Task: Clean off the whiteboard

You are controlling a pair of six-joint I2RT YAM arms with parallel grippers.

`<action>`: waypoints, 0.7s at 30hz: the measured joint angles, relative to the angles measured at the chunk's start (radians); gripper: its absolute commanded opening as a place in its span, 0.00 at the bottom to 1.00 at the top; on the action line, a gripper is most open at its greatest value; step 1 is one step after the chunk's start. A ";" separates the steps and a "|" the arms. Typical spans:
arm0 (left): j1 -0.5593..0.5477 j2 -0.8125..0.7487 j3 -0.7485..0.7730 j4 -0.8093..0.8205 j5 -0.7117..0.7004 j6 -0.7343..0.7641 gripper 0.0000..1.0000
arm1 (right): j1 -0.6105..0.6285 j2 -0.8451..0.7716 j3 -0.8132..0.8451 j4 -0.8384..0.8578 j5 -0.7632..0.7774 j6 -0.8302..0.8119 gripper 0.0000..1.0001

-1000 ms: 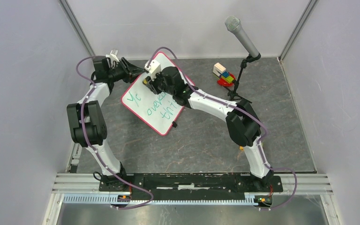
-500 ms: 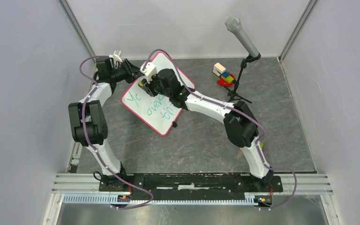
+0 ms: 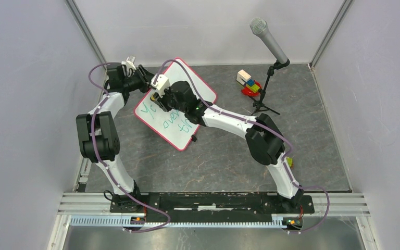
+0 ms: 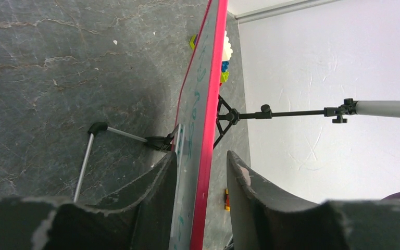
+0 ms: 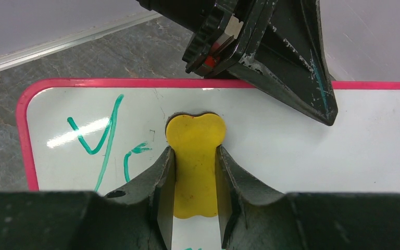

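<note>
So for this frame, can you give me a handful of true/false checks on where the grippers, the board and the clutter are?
1. The right gripper presses a yellow eraser against the whiteboard. True.
2. The whiteboard is wiped clean. False: green writing shows on it.
3. The left gripper hangs over bare table, clear of the whiteboard. False: its fingers sit on either side of the board's pink edge.
4. A microphone is to the right of the whiteboard in the top view. True.
5. The toy blocks lie on the whiteboard. False: they sit on the table beside the microphone's stand.
</note>
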 measured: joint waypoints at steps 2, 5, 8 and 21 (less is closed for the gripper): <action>0.000 0.000 -0.001 0.000 -0.001 0.000 0.37 | 0.000 0.000 -0.002 0.003 0.002 0.000 0.16; -0.001 0.000 -0.002 -0.002 -0.007 0.001 0.32 | 0.001 0.000 -0.002 0.005 0.002 0.000 0.15; -0.004 0.000 -0.002 -0.003 -0.021 0.002 0.29 | 0.003 0.000 -0.002 0.004 0.003 -0.005 0.16; -0.016 -0.015 0.000 -0.010 -0.053 0.120 0.02 | 0.093 -0.002 0.018 0.010 -0.003 -0.137 0.16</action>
